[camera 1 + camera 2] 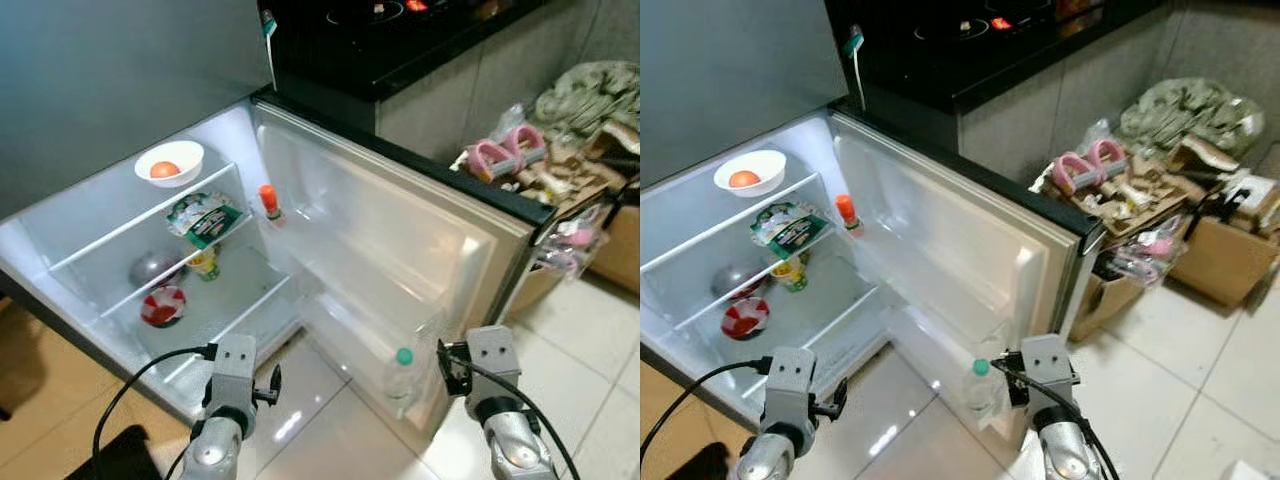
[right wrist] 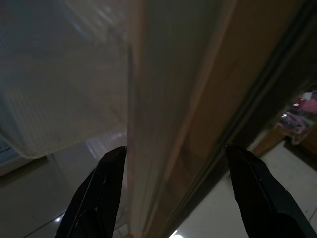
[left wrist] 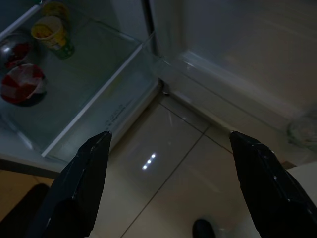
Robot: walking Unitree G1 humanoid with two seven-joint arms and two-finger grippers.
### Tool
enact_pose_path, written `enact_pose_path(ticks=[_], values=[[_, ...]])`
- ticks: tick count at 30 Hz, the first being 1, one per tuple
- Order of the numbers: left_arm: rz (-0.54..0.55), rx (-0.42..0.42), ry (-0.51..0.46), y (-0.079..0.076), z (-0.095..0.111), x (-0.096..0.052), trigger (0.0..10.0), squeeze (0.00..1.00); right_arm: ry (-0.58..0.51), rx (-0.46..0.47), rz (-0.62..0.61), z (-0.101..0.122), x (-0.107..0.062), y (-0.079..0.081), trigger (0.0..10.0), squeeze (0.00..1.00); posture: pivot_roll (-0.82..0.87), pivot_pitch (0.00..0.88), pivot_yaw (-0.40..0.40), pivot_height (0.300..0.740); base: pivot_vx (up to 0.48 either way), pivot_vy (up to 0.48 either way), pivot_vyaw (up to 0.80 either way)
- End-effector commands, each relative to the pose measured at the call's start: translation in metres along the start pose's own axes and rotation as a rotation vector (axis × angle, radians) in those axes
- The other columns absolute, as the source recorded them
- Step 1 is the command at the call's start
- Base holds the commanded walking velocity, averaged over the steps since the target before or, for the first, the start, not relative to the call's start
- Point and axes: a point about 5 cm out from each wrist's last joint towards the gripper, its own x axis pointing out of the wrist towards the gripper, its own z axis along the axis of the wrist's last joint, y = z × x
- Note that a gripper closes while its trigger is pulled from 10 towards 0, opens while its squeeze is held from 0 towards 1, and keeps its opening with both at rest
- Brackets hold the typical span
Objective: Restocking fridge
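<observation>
The fridge [image 1: 120,215] stands open before me, lit inside, its door [image 1: 400,250] swung out to the right. A white bowl with an orange fruit [image 1: 168,165] sits on the top shelf. Below it lie a green packet [image 1: 203,218], a yellow cup [image 1: 205,262], a dark round container [image 1: 150,268] and a red-and-white bowl [image 1: 163,305]. An orange-capped bottle [image 1: 269,202] stands by the door's hinge. A green-capped clear bottle [image 1: 400,378] sits in the door's lower rack. My left gripper [image 3: 166,163] hangs open above the floor by the fridge's base. My right gripper [image 2: 171,173] is open beside the door's edge.
A dark counter with a cooktop [image 1: 400,30] runs behind the door. Cardboard boxes with clutter, pink handled items [image 1: 1090,165] and cloth [image 1: 1185,105] crowd the right side. Pale floor tiles [image 1: 330,420] lie in front of the fridge.
</observation>
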Motion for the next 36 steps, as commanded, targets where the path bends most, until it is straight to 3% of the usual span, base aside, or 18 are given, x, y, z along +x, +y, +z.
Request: enact_pose_path(ticks=[1,16,18,19,21,25,29,30,33,36], values=[[0.007,0.009,0.037,0.003,-0.008,-0.003,10.0,0.00,0.021,0.007,0.013,-0.005,-0.003,0.005,10.0,0.00,-0.24,0.218,0.089,0.707,0.000,0.000,0.00],[-0.018,0.010,0.050,0.000,-0.010,-0.004,10.0,0.00,0.039,0.048,-0.015,-0.008,-0.003,0.001,10.0,0.00,-0.23,0.220,0.085,0.707,0.000,0.000,0.00],[-0.008,0.007,0.054,0.002,-0.011,-0.005,10.0,0.00,0.107,0.106,-0.011,-0.020,-0.005,-0.014,10.0,0.00,-0.23,0.223,0.079,0.707,0.000,0.000,0.00],[-0.001,0.009,0.058,0.005,-0.013,-0.006,10.0,0.00,0.140,0.108,0.054,-0.027,-0.009,-0.021,10.0,0.00,-0.23,0.225,0.075,0.707,0.000,0.000,0.00],[0.003,0.011,0.061,0.006,-0.014,-0.007,10.0,0.00,0.161,0.108,0.101,-0.031,-0.012,-0.026,10.0,0.00,-0.23,0.225,0.075,0.707,0.000,0.000,0.00],[0.023,0.018,0.077,0.014,-0.019,-0.010,10.0,0.00,0.265,-0.020,0.237,-0.050,-0.037,-0.056,10.0,0.00,-0.23,0.228,0.056,0.707,0.000,0.000,0.00],[0.035,0.025,0.095,0.018,-0.026,-0.014,10.0,0.00,0.352,-0.083,0.302,-0.065,-0.058,-0.071,10.0,0.00,-0.23,0.233,0.051,0.707,0.000,0.000,0.00],[0.035,0.025,0.095,0.018,-0.026,-0.014,10.0,0.00,0.352,-0.083,0.302,-0.065,-0.058,-0.071,10.0,0.00,-0.23,0.233,0.051,0.707,0.000,0.000,0.00],[0.035,0.035,0.116,0.019,-0.033,-0.018,10.0,0.00,0.448,-0.221,0.188,-0.082,-0.066,-0.103,10.0,0.00,-0.23,0.233,0.058,0.707,0.000,0.000,0.00],[0.035,0.041,0.127,0.021,-0.036,-0.020,10.0,0.00,0.451,-0.237,0.059,-0.083,-0.063,-0.123,10.0,0.00,-0.23,0.234,0.064,0.707,0.000,0.000,0.00]])
